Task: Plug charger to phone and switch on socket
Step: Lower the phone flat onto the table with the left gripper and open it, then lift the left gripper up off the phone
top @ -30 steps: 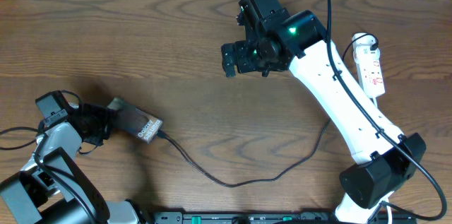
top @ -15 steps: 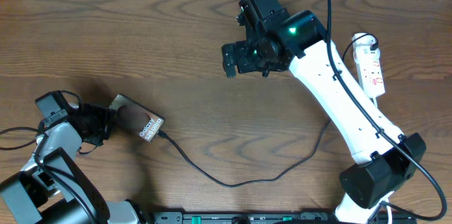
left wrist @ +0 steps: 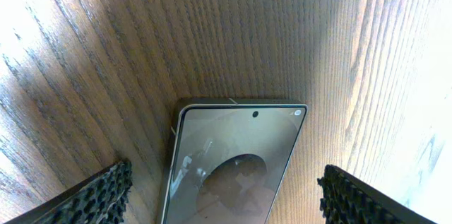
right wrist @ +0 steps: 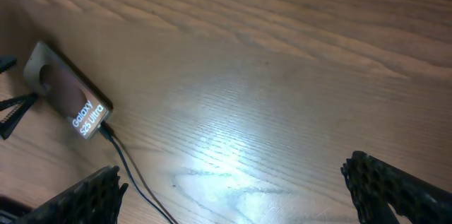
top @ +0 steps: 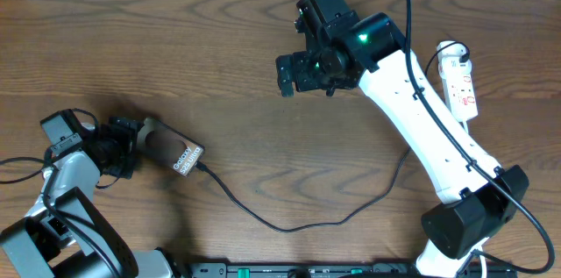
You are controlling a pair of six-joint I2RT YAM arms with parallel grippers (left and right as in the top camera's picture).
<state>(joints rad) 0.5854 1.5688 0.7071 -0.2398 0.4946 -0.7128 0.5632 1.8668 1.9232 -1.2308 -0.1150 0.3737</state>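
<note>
— As things stand, what's your grip?
— My left pincer [top: 130, 145] and right pincer [top: 284, 76] both gape. The flat brown-bronze phone [left wrist: 236, 157] lies between my left fingers [left wrist: 99, 192], untouched, thin black charger cable [top: 263, 220] at its end.

phone [top: 173, 152] brown-bronze, white lettering; charger [top: 289, 229] black; socket [top: 460, 81] white, seemingly red marks.

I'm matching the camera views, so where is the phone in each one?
Overhead: the phone lies lower left, angled.
Left wrist: the phone fills the bottom centre.
Right wrist: the phone sits at the left.
Shared landmark: the charger running from its printed end, seen overhead and from the right wrist.
</note>
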